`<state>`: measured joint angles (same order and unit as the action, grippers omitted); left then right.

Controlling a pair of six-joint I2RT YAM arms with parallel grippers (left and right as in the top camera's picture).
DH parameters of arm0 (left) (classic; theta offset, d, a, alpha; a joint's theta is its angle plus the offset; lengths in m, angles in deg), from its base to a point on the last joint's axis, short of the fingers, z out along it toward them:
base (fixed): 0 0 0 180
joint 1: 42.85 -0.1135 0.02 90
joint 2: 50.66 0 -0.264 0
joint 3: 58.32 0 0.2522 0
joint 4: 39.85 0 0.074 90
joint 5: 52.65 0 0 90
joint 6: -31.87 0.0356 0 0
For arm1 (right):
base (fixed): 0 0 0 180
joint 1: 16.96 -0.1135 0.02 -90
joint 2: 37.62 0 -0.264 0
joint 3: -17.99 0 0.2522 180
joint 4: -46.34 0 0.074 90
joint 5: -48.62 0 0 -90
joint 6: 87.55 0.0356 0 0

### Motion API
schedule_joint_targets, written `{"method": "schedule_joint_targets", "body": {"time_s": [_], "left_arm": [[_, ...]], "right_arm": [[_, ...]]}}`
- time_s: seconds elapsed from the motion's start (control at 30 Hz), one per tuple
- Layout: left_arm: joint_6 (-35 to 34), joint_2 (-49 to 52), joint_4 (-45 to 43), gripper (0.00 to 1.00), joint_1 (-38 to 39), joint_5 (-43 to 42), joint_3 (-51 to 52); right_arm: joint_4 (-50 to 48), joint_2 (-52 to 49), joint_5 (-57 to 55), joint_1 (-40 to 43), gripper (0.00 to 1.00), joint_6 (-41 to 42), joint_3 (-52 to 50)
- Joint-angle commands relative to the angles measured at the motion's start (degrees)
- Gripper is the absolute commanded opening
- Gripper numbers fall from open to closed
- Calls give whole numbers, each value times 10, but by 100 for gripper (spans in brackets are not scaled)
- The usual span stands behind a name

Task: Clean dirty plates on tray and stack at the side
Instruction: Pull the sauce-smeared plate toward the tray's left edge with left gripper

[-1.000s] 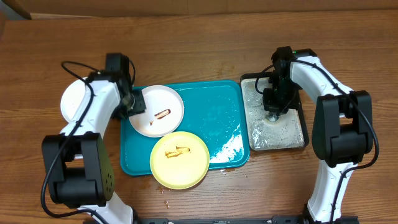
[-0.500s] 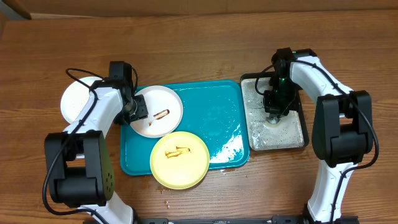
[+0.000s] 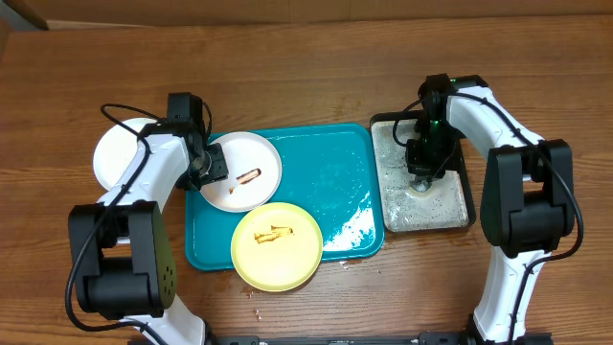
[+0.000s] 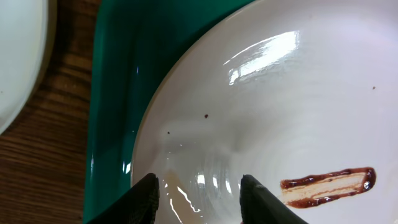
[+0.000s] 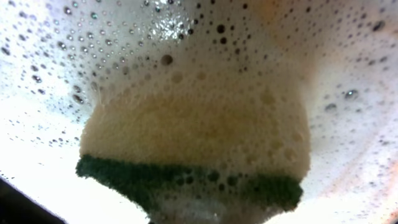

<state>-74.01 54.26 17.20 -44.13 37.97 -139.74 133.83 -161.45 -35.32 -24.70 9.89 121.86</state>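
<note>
- Plates: three. A white plate (image 3: 251, 165) bearing a brown smear (image 3: 248, 176) lies in the far-left corner of the teal tray (image 3: 330, 177). A yellow-green plate (image 3: 277, 245), also smeared, overhangs the tray's near rim. A second white plate (image 3: 115, 158) sits on the counter (image 3: 306, 77) left of the tray, partly hidden by the left arm.
- Trays: two. The teal one has its long axis left-right. A black tray (image 3: 445, 206) of foam stands just right of it.
- Both smears run roughly along the teal tray's long axis.
- Left hand (image 3: 211, 170): at the smeared white plate's left edge, fingers (image 4: 144, 198) apart above it, holding nothing.
- Right hand (image 3: 421, 171): down in the black tray, closed. A foamy sponge (image 5: 193, 137) fills its wrist view, and a grip on it cannot be confirmed.
</note>
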Motion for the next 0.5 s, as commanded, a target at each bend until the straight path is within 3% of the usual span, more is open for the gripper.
{"method": "schedule_joint_targets", "body": {"time_s": [0.0,0.13,0.47], "left_arm": [[4,5,1,45,-8,-9,-23],[5,5,9,38,-14,-19,-43],[-15,5,53,40,-28,25,-71]], "right_arm": [[1,-2,5,0,4,-4,15],[1,-2,5,0,4,-4,15],[3,-2,5,0,4,-4,15]]}}
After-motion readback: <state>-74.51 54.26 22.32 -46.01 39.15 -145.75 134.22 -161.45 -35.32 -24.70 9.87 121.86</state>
